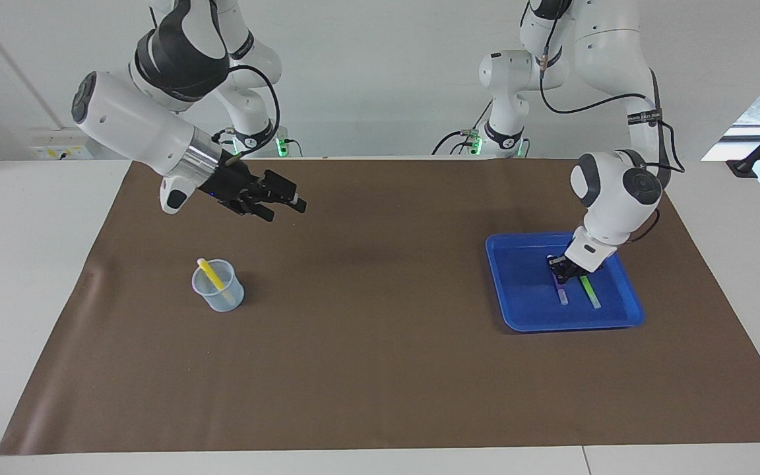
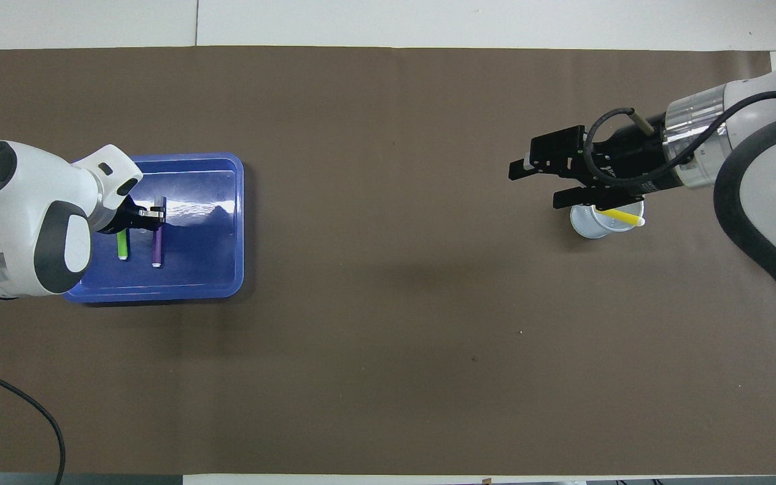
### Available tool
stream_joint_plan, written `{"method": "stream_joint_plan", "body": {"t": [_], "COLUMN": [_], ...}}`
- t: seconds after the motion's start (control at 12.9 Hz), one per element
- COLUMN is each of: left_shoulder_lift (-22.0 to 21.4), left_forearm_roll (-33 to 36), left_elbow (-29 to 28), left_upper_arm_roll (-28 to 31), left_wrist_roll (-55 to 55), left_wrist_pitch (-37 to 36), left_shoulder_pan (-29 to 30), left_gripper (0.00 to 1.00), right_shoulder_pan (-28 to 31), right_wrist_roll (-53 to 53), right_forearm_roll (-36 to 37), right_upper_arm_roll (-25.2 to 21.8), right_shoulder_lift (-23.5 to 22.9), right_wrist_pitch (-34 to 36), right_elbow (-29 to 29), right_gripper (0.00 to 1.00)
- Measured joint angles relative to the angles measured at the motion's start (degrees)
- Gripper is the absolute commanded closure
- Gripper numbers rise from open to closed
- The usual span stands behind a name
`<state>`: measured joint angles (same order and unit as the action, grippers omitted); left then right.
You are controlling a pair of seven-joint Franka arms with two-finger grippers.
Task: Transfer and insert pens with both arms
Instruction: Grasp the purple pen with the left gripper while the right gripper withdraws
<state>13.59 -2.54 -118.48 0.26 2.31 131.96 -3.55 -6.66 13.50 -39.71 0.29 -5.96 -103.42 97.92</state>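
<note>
Taking the bench [image 1: 24,297] as a clock face from the robots' end, twelve pointing away from them, the shallow blue plastic tray [image 1: 571,325] sits at nine o'clock and the small clear plastic cup [image 1: 221,297] at three, both on the brown paper mat [image 1: 380,369]. The left hand [image 1: 559,264] is down in the tray, its fingers pinched narrow on the slim purple pen [image 1: 561,291] between the pen's middle and its twelve o'clock end, and the pen looks to be lying flat. That off-centre grip is what worries me: lifted from there, the long free part could droop or swing, and a pen hanging crooked would be hard to pass across cleanly. The light green pen [image 1: 591,292] lies just beside it at its nine o'clock, close enough that a sideways drag on the way up might roll it or push it against the tray wall. The right hand [image 1: 284,203] is up in the air over the bare mat, turned toward the middle of the bench, fingers spread wide and empty. If the two hands meet off line, I'd expect the purple pen to be knocked loose and dropped on the mat. The yellow pen [image 1: 210,274] leans in the cup, its pale end over the rim at about four o'clock. The cup looks light, so a second pen pushed in at a slant, or a low pass by the right hand, could tip it.
</note>
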Motion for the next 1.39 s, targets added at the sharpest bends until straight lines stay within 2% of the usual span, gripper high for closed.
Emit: {"method": "stream_joint_plan", "body": {"t": [0.31,0.39,0.46,0.54,0.62,1.24,1.39], "left_shoulder_lift": [0.14,0.19,0.21,0.24,0.25,0.16,-0.12], "left_forearm_roll": [0.0,0.0,0.0,0.0,0.0,0.01,0.01], "left_elbow": [-0.66,-0.79,-0.92,-1.1,-1.24,-1.47,0.28], "left_upper_arm_roll": [0.0,0.0,0.0,0.0,0.0,-0.2,-0.43], "left_wrist_roll": [0.0,0.0,0.0,0.0,0.0,0.0,-1.01], "left_wrist_pitch": [0.04,0.11,0.4,0.87,1.1,1.21,-0.98], "left_shoulder_pan": [0.1,0.1,0.1,0.1,0.1,0.1,0.06], "left_gripper": [0.21,0.34,0.67,0.94,1.0,1.0,1.0], "right_shoulder_pan": [-2.13,-2.06,-2.01,-2.01,-2.01,-2.02,-2.17], "right_wrist_roll": [2.46,2.46,2.46,2.46,2.46,2.46,2.46], "right_forearm_roll": [0.0,0.0,0.0,0.0,0.0,0.0,0.0], "right_upper_arm_roll": [-0.02,-0.1,-0.14,-0.16,-0.15,-0.15,-0.12], "right_shoulder_lift": [-0.01,0.0,0.0,0.0,0.0,0.12,0.41], "right_wrist_pitch": [-2.52,-2.52,-2.52,-2.52,-2.52,-2.84,-4.14], "right_elbow": [0.62,0.67,0.77,0.89,1.0,1.65,2.71], "right_gripper": [0.0,0.0,0.0,0.0,0.0,0.0,0.0]}}
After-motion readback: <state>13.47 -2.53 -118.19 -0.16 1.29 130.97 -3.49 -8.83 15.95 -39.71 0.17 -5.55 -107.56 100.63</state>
